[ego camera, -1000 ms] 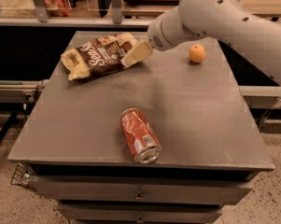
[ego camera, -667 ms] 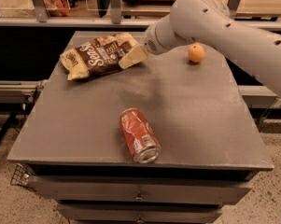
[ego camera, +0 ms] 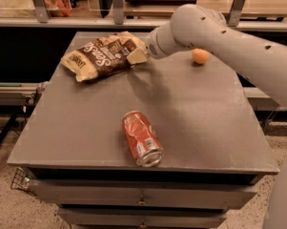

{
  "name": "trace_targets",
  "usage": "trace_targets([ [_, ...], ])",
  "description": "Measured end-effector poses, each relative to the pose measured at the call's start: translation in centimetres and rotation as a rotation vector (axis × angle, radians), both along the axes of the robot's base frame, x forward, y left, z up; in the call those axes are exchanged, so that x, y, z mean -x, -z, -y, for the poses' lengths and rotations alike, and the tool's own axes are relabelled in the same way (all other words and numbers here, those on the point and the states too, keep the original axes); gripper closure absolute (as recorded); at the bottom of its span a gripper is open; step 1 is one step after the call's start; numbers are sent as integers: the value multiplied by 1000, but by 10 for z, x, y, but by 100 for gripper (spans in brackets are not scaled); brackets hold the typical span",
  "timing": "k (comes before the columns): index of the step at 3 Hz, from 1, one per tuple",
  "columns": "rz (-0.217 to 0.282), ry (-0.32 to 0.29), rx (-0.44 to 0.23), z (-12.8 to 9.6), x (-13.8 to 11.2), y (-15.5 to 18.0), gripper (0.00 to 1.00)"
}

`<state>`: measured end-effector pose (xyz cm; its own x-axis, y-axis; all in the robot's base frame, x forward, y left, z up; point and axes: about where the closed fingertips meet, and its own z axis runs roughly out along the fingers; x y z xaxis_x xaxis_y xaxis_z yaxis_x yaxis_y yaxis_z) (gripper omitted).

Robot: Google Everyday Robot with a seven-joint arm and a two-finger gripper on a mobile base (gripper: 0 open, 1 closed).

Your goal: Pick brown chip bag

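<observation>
The brown chip bag point(ego camera: 102, 55) is lying on the worktop point(ego camera: 86, 128), beyond and left of the red can point(ego camera: 142, 138). The gripper point(ego camera: 137, 55) is hovering at the bag's right end, straight beyond the can; I cannot tell whether its jaws are open or closed. An orange point(ego camera: 200, 56) is sitting beyond and right of the can.

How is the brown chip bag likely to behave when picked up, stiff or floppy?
Probably floppy: the brown chip bag is crinkled film, and with the gripper at its right end in view, the far end would likely sag. It looks puffy, so probably light for its size. Lying flat on the table, it should slide, not roll, if pushed.
</observation>
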<state>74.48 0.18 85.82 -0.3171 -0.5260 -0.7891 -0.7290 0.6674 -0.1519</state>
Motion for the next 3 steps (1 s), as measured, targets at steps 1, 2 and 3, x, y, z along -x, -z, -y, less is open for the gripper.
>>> trace_targets([
  [1,-12,5,-14,3,2,2,65],
  [2,-7,14,-20,8,8,-3,88],
  [3,44,21,-63,16,22,-33,100],
])
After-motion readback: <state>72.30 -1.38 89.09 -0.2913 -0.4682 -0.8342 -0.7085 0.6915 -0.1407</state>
